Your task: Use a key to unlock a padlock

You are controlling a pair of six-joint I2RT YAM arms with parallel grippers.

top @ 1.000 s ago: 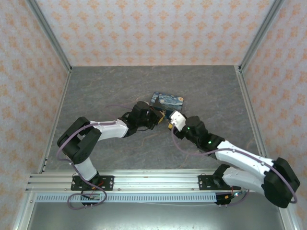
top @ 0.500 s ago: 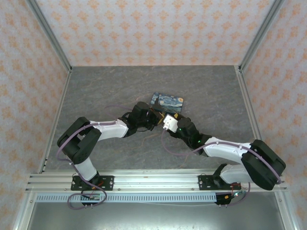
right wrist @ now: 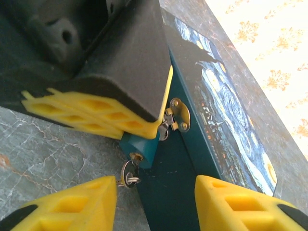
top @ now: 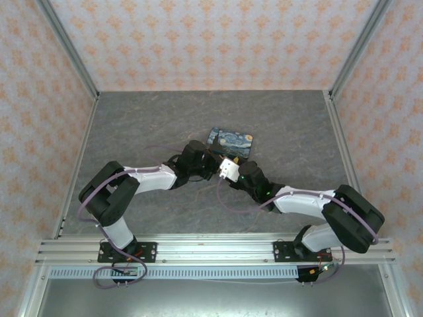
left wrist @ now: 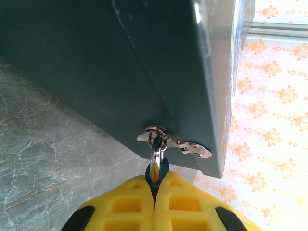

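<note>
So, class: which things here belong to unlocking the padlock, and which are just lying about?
Belong to the job:
- padlock, hanging on the tin's hasp
- key, at the padlock's keyhole end

Just there:
- starry-night tin, merely what the padlock secures
- grey marbled table
- patterned walls

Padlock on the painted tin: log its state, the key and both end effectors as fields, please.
padlock: teal body, shackle through the hasp of the painted tin
key: in the keyhole, ungripped
left end effector: shut on the padlock body
right end effector: open, near the key, not touching it
</note>
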